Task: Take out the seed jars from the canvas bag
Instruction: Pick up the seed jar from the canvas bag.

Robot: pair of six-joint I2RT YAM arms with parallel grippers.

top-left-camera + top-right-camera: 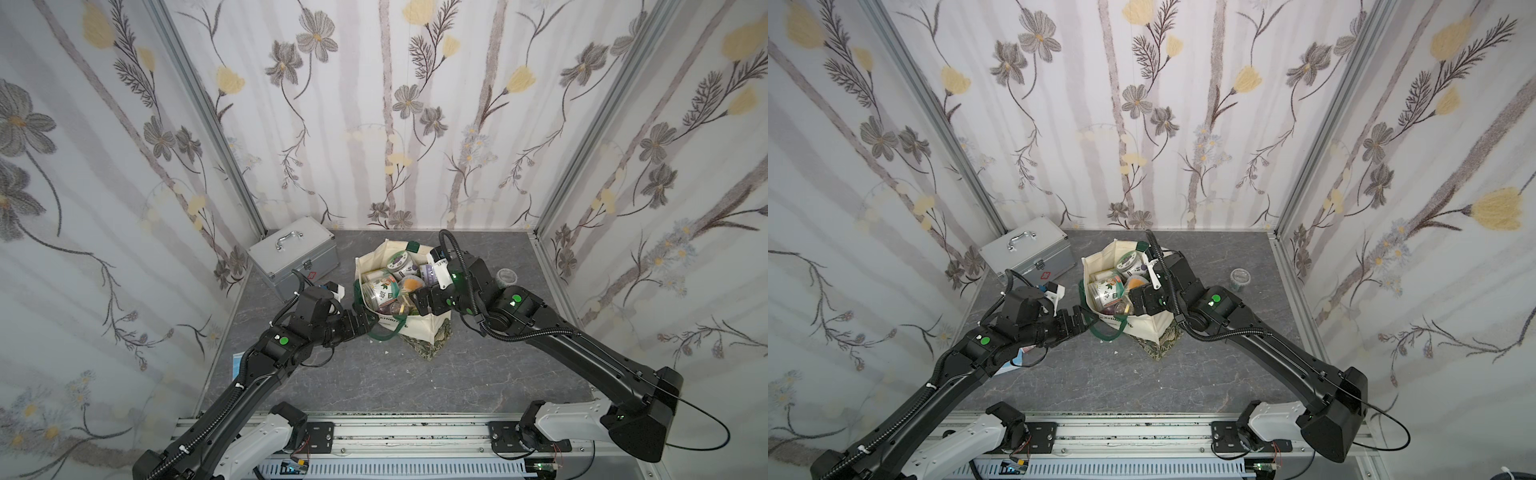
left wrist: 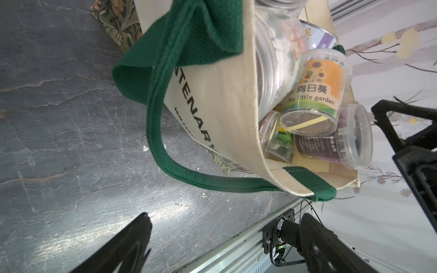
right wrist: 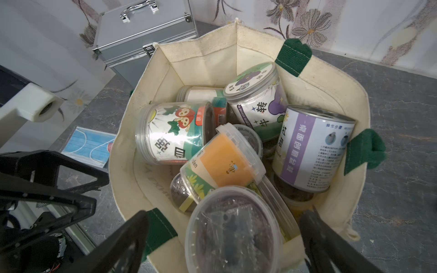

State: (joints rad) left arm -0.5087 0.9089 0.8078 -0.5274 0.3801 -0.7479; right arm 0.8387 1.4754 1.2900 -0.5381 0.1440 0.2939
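Note:
The canvas bag point(image 1: 373, 261) point(image 1: 1099, 261) stands open mid-table with several seed jars packed inside. Among them are a strawberry-labelled jar point(image 3: 170, 134), an orange-labelled jar point(image 3: 224, 163) point(image 2: 316, 85) and a purple-labelled tin point(image 3: 312, 146). One more small jar point(image 1: 506, 276) point(image 1: 1239, 277) stands on the table to the bag's right. My right gripper point(image 3: 224, 212) point(image 1: 415, 301) is open over the bag's near side. Its fingers straddle a clear-lidded jar point(image 3: 234, 236) without touching it. My left gripper point(image 2: 224, 215) point(image 1: 365, 320) is open and empty, just outside the bag by its green handle point(image 2: 165, 94).
A silver metal case point(image 1: 295, 253) point(image 3: 142, 35) stands at the back left against the wall. A blue face-mask packet point(image 3: 88, 146) lies on the table under my left arm. The metal rail point(image 1: 395, 432) runs along the front edge, and patterned walls close in three sides.

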